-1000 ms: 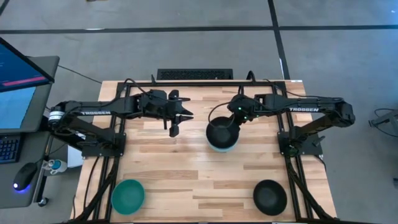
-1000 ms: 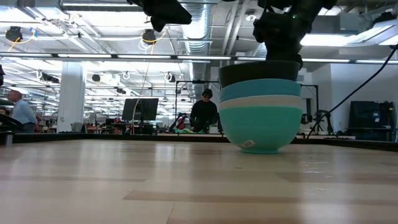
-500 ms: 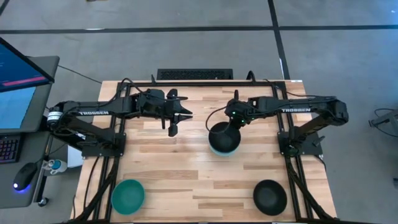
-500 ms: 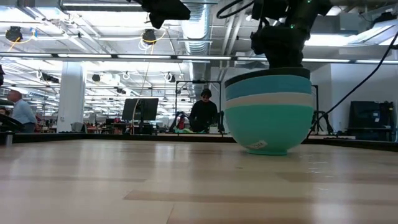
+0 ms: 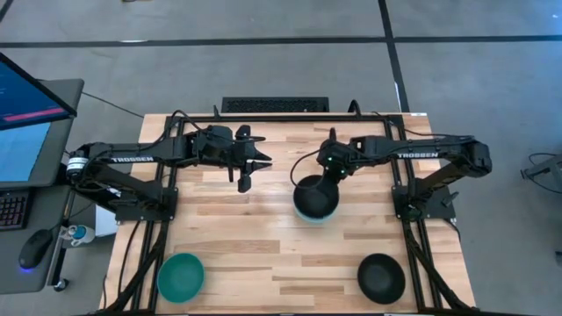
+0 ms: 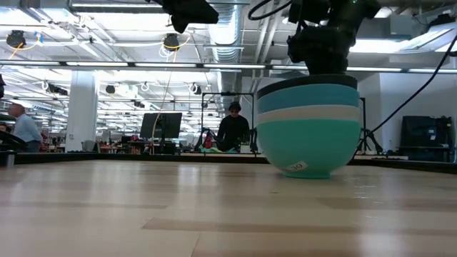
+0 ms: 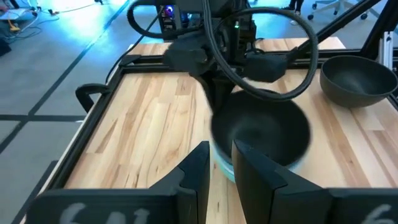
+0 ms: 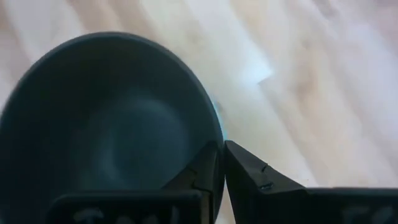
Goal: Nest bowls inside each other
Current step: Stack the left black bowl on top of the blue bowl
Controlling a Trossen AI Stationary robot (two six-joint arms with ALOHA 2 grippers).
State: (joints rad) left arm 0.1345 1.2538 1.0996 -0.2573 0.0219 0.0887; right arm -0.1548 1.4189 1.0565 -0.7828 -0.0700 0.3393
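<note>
A stack of nested bowls [image 5: 316, 198] [image 6: 308, 125] stands with its base on the table's middle: a black bowl [image 8: 106, 130] on top, then cyan, white and cyan rims below it. My right gripper [image 5: 329, 171] [image 8: 219, 163] is over the stack's far side, shut on the black bowl's rim. A teal-green bowl [image 5: 181, 275] sits at the near left and a second black bowl [image 5: 381, 277] at the near right. My left gripper [image 5: 247, 178] [image 7: 221, 155] hovers to the left of the stack, open by a narrow gap and holding nothing. My right gripper pinches the top black bowl's far rim [image 8: 215, 127], with one finger [image 8: 205, 171] inside the bowl and the other outside. The fingers come down from above, slanting in from the far right. The bowl sits nested in the stack, which rests on the table.
Black frame rails [image 5: 167, 219] run along both sides of the table. A monitor [image 5: 31, 105] and a mouse [image 5: 35, 248] sit off the left edge. People [image 6: 232, 132] are in the room beyond the far edge. Bare wood lies between the stack and the two near bowls.
My right gripper moved down and toward the near edge, staying shut on the black bowl's rim. The black bowl sank deeper into the stack, so less of it shows above the cyan rim. The whole stack slid slightly toward the near right.
</note>
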